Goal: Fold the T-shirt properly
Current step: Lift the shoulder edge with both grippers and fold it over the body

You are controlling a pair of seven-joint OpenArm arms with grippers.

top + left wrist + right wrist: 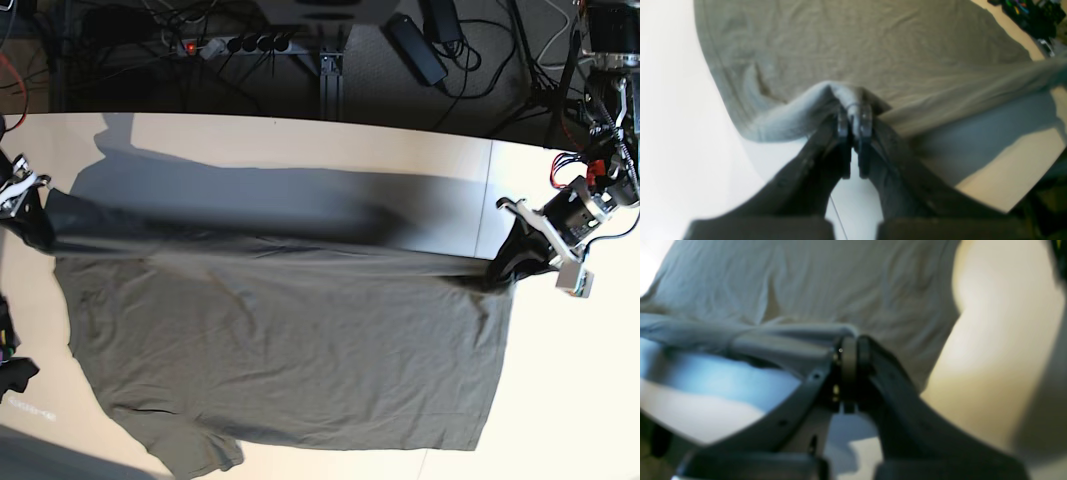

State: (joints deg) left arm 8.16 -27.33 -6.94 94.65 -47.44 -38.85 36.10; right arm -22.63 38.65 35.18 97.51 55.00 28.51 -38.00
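Dark end-effector fingers filled the foreground of both wrist views, each pair clenched on cloth; the left end effector [853, 125] pinched a bunched ridge of the T-shirt [853, 46], and the right end effector [850, 356] gripped another gathered stretch of the same edge, though blur hid exactly how much fabric sat between its pads. From the base view the dark olive-grey T-shirt [290, 360] lay spread across the pale table [300, 140], its far edge lifted and drawn into a taut line between the right end effector [30, 200] at that view's left and the left end effector [515, 255] at its right; the rest of the garment stayed flat on the table, a sleeve [190, 450] trailing toward the near edge. A small black object with coloured bits [1030, 15] sat beyond the cloth, well apart from the grasp; cables and a power strip [235, 45] lay on the floor behind the table. The step in hand appeared to be carrying the raised edge over the body of the shirt; doing it well would likely mean moving both arms at one pace and one height, keeping the edge straight and lightly tensioned so no slack sagged in the middle, laying it down parallel to the opposite edge, and releasing only once the cloth rested flat; uneven travel could skew the fold, and too hard a pull could drag the lower layer across the table.
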